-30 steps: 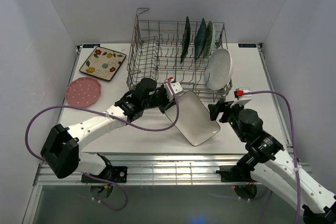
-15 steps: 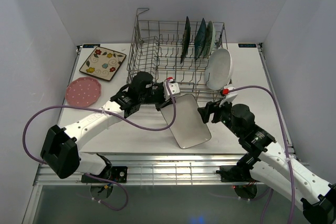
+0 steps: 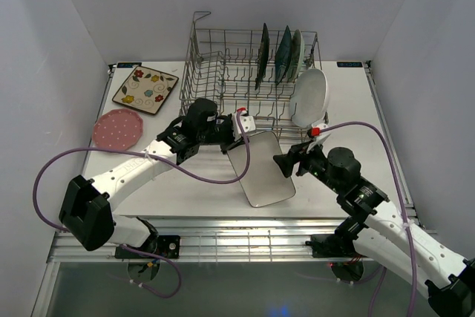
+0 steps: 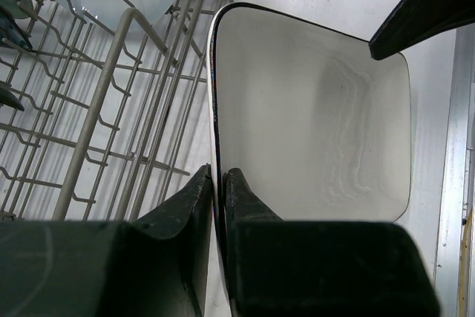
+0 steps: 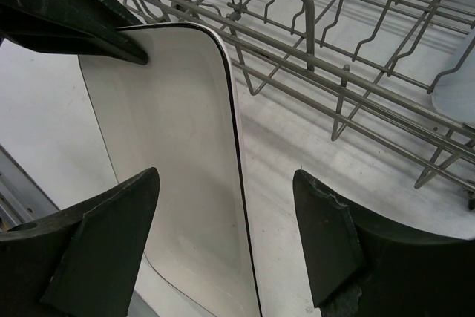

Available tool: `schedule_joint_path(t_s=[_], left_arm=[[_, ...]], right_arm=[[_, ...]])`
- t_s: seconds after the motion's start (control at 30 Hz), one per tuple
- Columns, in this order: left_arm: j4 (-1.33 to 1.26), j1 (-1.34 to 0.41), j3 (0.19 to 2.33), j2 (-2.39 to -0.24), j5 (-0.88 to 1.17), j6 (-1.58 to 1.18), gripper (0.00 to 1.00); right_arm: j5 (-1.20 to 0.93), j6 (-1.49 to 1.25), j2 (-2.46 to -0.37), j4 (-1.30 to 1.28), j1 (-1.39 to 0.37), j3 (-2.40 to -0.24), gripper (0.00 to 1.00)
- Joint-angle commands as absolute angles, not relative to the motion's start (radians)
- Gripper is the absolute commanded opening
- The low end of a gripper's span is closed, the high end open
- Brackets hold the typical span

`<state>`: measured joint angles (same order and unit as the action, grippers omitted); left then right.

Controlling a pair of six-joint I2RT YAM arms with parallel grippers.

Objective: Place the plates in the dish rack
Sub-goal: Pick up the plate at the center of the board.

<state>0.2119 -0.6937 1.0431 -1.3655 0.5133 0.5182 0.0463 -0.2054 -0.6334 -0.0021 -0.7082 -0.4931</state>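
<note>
Seven plates show. The white rectangular plate [image 3: 261, 172] is glossy and shallow, with rounded corners and a thin dark line along its rim. It hangs tilted just in front of the dish rack [image 3: 223, 72]. The left claw [image 4: 219, 176] is clamped on its rim. The right claw [image 5: 225, 180] is spread wide, one finger on each side of the plate's edge, touching neither face.

In the rack stand the dark patterned plate [image 3: 263, 53], the teal plate [image 3: 283, 53] and the mint-green plate [image 3: 297, 53]. The white oval plate [image 3: 309, 98] leans at the rack's right front corner. The cream floral plate [image 3: 145, 88] and the pink dotted plate [image 3: 119, 128] lie flat on the desk [image 3: 200, 191], left of the rack.
</note>
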Motion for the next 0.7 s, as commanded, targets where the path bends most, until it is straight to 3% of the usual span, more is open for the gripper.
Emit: schedule_joint_path(t_s=[0.0,0.67], left_arm=[[0.135,-0.684,1.104,-1.324,0.546,0.557,0.00],[0.147,-0.683,1.078,-1.198,0.710,0.612,0.00]], right_arm=[[0.009,-0.193,-0.673,0.049,-0.709,-0.497,0.77],[-0.071,-0.169,-0.764,0.136,-0.709,-0.474,0.63]])
